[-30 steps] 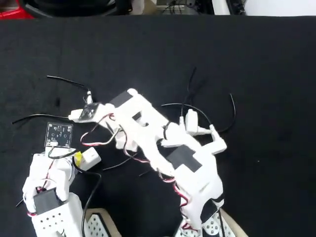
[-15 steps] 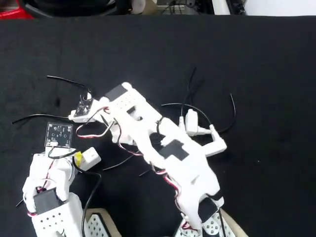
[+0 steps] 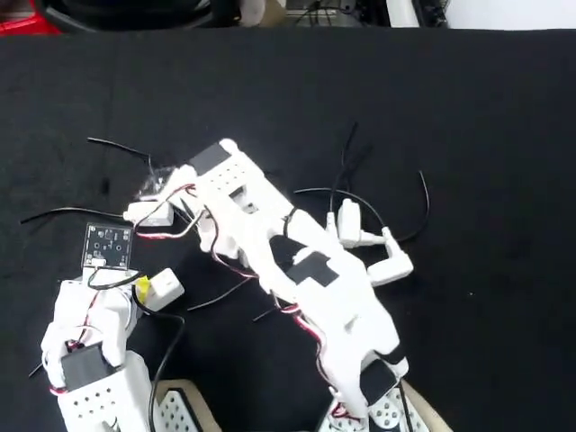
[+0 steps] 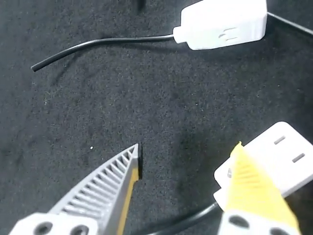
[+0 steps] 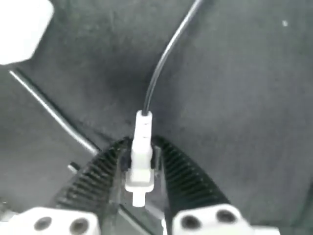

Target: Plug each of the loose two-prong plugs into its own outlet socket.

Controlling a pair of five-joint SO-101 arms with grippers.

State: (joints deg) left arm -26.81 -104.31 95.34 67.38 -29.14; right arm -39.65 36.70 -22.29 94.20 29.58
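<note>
right arm [image 3: 243,202] edged left | right gripper [image 5: 141,144] clenched on slim white plug [image 5: 139,171] | left gripper [image 4: 188,146] released beside blocky white socket [image 4: 286,149]

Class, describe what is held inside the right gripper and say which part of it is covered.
A white plug sits clamped in the right gripper, its black cord leading away over the table. The jaws cover its sides; its prongs cannot be made out.
</note>
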